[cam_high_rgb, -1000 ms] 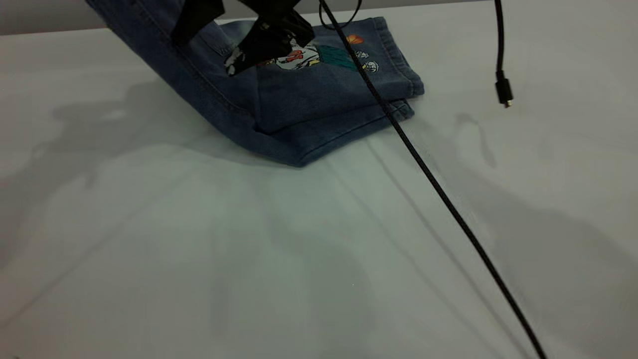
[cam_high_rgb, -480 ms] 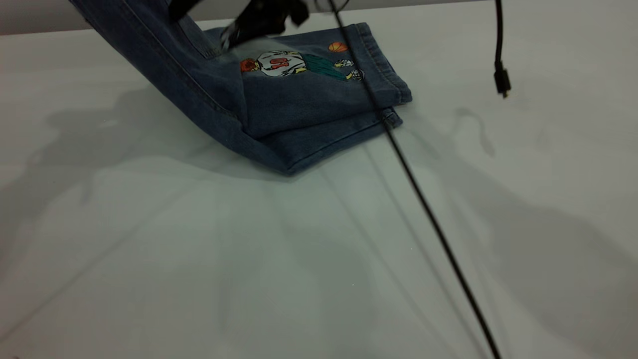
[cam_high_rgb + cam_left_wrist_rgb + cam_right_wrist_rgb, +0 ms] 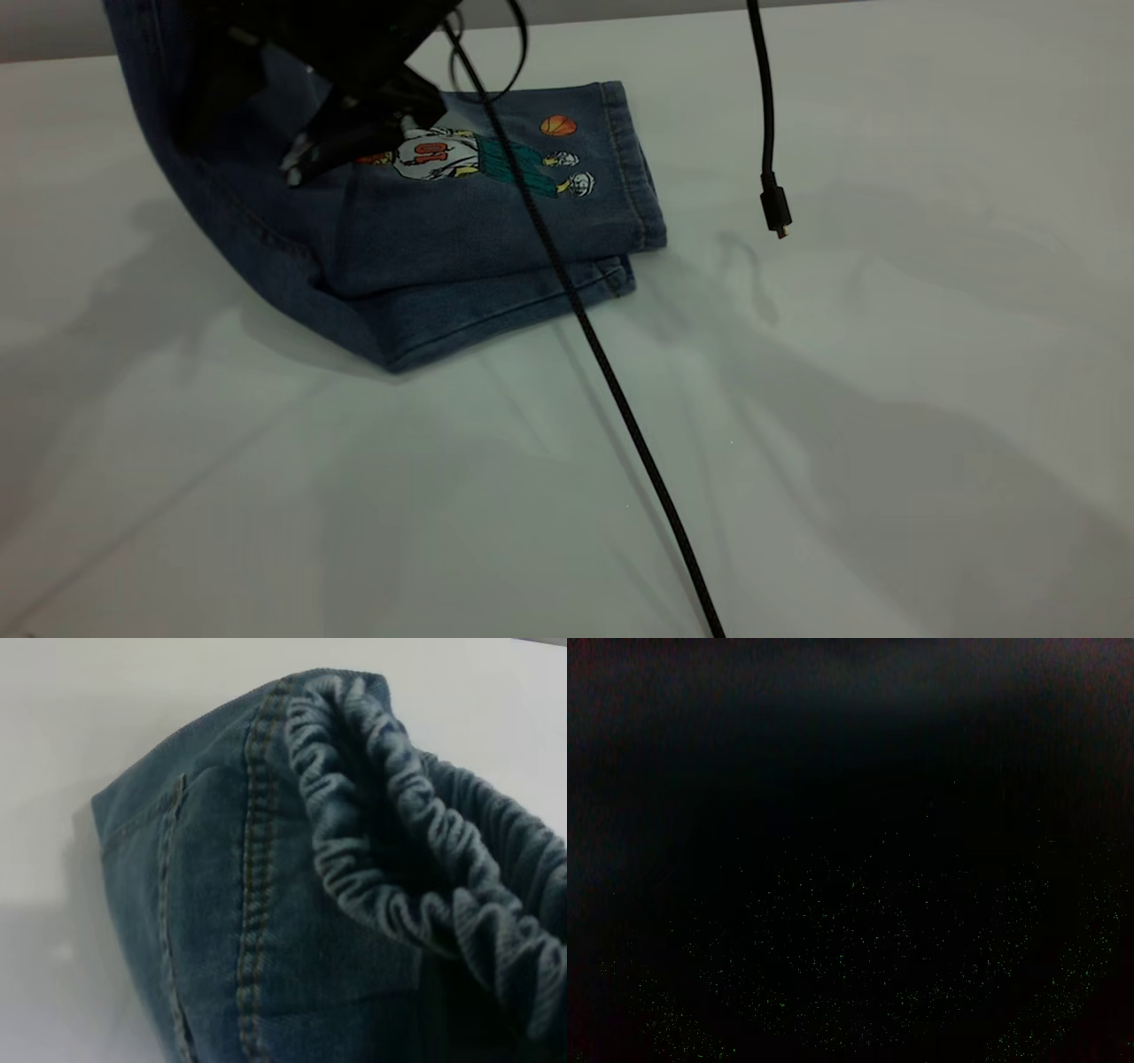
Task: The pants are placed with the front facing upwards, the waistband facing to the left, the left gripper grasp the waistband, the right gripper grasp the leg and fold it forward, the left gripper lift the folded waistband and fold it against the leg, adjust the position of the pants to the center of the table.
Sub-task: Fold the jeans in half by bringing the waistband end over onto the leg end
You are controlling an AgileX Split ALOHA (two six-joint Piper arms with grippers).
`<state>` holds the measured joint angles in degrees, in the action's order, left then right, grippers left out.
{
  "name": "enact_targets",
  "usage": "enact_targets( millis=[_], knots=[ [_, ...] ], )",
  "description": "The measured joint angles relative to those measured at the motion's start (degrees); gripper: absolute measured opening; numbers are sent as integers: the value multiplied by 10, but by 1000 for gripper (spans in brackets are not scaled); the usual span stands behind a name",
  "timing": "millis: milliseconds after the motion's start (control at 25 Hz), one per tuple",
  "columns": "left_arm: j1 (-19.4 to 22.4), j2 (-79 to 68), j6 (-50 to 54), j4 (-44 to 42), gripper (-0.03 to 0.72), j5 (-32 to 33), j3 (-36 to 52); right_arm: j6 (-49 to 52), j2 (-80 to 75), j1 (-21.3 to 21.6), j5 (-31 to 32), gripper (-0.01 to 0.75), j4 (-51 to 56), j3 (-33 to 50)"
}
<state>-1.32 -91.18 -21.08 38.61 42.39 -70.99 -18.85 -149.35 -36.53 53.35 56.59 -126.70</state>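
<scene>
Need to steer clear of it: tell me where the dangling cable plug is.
In the exterior view the dangling cable plug hangs above the table, right of the pants, beyond the leg's hem.

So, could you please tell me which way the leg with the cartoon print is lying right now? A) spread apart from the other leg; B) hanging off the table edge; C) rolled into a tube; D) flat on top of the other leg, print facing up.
D: the leg lies flat over the lower leg, its number 10 print facing up, on the table.
</scene>
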Motion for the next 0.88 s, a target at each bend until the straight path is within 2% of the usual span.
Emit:
enact_targets(
  millis=[240, 440, 680, 880],
  knots=[
    [0, 20, 6, -18, 165, 0, -1, -2, 1, 52, 40, 497, -12, 0],
    [0, 20, 6, -14, 165, 1, 0, -4, 2, 96, 76, 497, -71, 0],
    [0, 20, 6, -9, 165, 0, 0, 38, -13, 89, 75, 468, -175, 0],
    [0, 20, 4, 18, 165, -5, 0, 38, -33, 66, 63, 430, -161, 0]
  ],
)
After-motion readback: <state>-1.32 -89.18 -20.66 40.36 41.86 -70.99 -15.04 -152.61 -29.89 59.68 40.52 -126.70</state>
